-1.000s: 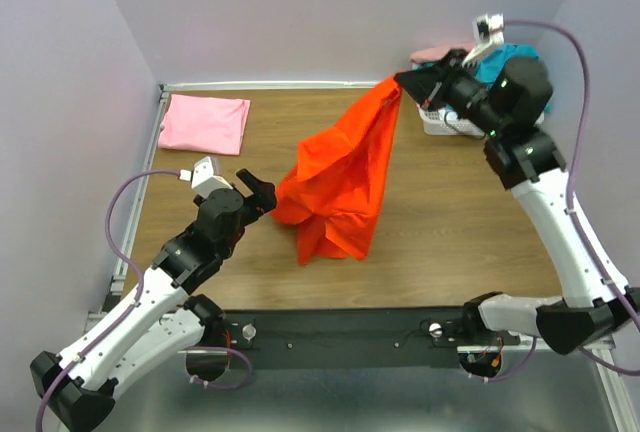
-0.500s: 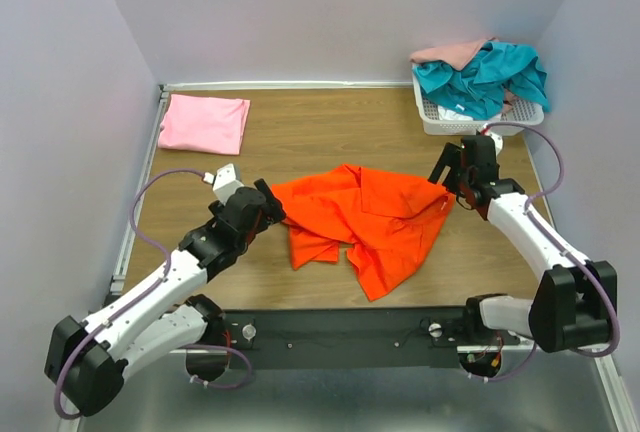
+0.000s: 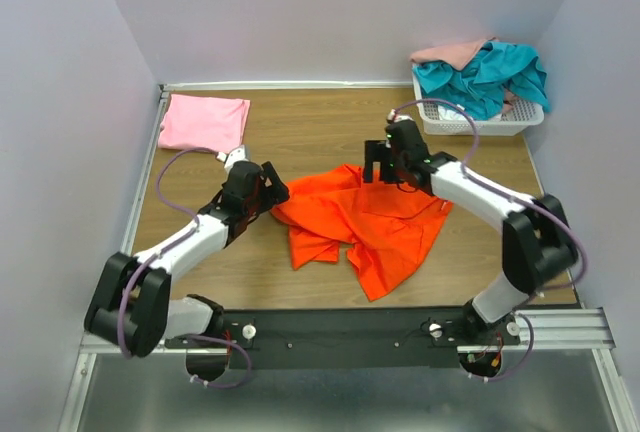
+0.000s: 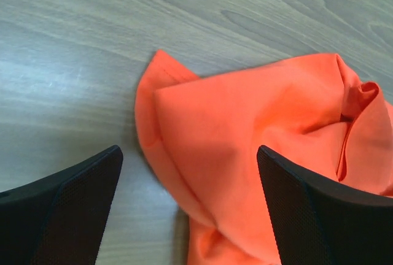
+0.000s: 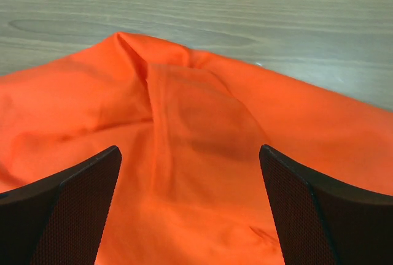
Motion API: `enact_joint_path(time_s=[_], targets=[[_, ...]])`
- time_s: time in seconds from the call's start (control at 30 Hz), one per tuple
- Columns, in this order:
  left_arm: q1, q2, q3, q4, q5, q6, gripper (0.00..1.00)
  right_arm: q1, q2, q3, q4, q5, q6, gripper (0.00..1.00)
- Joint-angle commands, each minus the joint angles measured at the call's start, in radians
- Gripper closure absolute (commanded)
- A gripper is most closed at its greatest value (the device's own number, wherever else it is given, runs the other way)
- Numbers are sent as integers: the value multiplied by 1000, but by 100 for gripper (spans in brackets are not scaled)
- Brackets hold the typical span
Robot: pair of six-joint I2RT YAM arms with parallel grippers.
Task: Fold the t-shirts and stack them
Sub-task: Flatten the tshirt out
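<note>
Orange shirt (image 3: 365,217) now down; teal-heaped basket (image 3: 470,124)

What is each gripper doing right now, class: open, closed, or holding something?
Left gripper: open, holding nothing, over an edge of the orange t-shirt.
Right gripper: open, holding nothing, above the same shirt.

your left arm (image 3: 190,240) and right arm (image 3: 470,184) wear white shells with black joints; a lilac cable (image 3: 160,187) loops along each; the claw fingers (image 4: 67,216) are black, finely mesh-textured.
</note>
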Motion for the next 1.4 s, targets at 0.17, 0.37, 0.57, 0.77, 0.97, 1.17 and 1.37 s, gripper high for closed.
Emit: enact_joint_path(time_s=[0.17,0.37,0.57,0.77,0.97,1.17,1.37], targets=[[18,236,85,122,98,26,40,104,403,305,-9,191,-33,4],[18,285,121,111,80,35,100,104,446,304,-36,342,-9,43],[16,197,131,63,43,37,100,104,295,224,-58,461,13,92],[-44,-32,183,-47,-89,38,100,106,6,146,-61,437,-5,99],[-142,-288,285,-151,-245,41,100,106,-339,140,-76,238,-76,98],[-159,-498,413,-167,-196,92,100,106,-560,235,-113,-87,-111,98],[-159,-664,505,-136,-57,144,100,106,-677,364,-141,-322,-88,99]])
